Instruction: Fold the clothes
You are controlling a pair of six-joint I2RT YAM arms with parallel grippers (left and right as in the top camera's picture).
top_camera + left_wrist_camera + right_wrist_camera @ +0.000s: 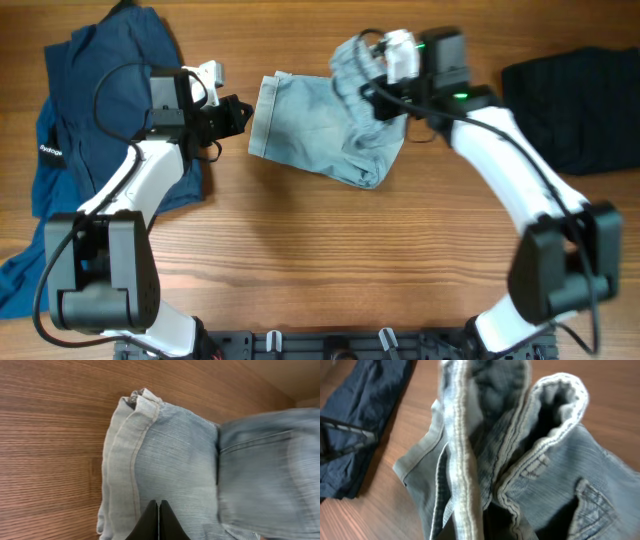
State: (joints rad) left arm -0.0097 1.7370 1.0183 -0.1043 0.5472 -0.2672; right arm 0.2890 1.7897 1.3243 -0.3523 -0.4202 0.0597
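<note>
L gripper [238, 113]: fingers pressed together, clenched, nothing seen between them. In the wrist view the two dark fingertips [159, 517] sit at bottom centre w/ denim behind them; can't tell if they touch the cloth. From overhead the tip is just left of the cuff [265, 115], the rolled hem at the left end of the shorts [305, 125], near it but seemingly apart.

R gripper [382, 88]: jaws nearly closed, grasping the shorts at the bunched upper-right end. Fingers themselves not visible in the wrist view; there the waistband [462, 460] fills centre frame, folded over itself in thick ridges rising toward the camera, w/ a pocket corner [590, 500] at lower right.

Shorts lie upper centre of the overhead frame, between the two grippers. Left part flat on the table [320, 260], cuff end toward L gripper; right part lifted and crumpled under R gripper, a fold hanging down at the lower right edge.

Navy garment [100, 110] spread at upper left, under and behind the L arm, apart from the shorts. Black garment [575, 105] at far right edge, well apart from the shorts.
</note>
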